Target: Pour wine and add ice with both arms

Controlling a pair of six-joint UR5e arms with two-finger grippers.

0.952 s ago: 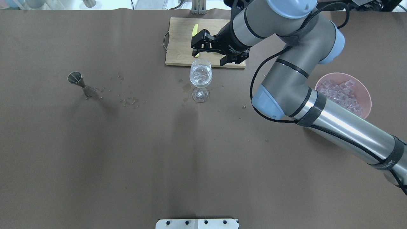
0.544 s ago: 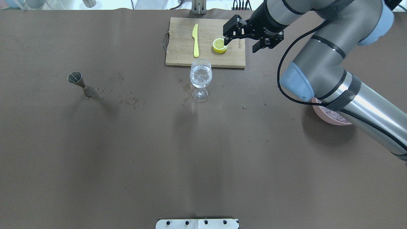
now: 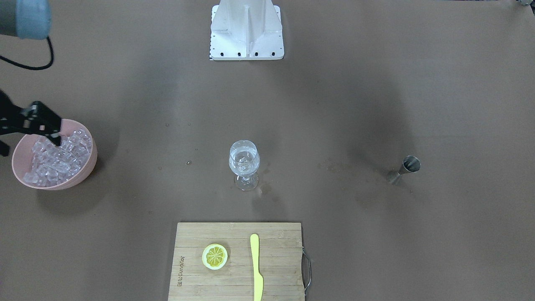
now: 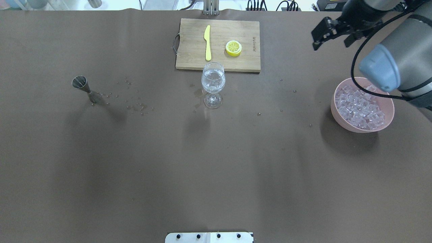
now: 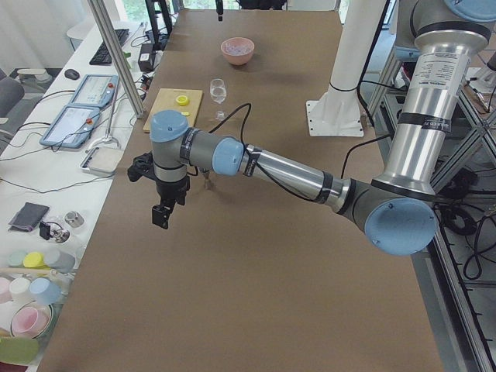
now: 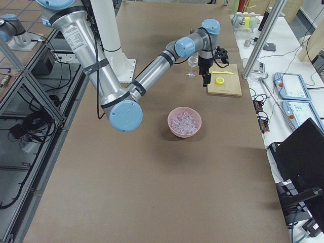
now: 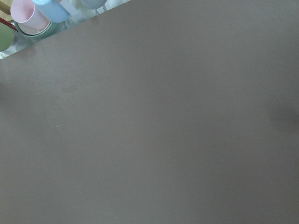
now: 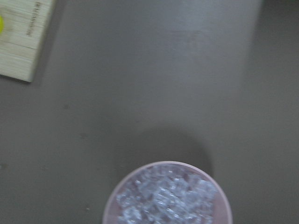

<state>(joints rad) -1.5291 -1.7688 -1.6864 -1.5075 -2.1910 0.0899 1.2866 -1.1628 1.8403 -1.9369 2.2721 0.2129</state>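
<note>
The right gripper (image 4: 331, 45) hangs above the brown table (image 4: 216, 168), right of the pale wooden cutting board (image 4: 192, 55) and beyond the pink round plastic bowl (image 4: 351, 127). Its two black fingers are spread apart with nothing between them. The ice (image 4: 359, 106), a heap of small clear cubes, fills that bowl. The wine (image 4: 213, 84) sits in the clear stemmed glass (image 4: 212, 100) just in front of the board; a cube or two may float in it, though that is hard to make out. The left gripper (image 5: 163, 215) shows only in the side view, over bare table, and I cannot tell how its fingers stand.
</note>
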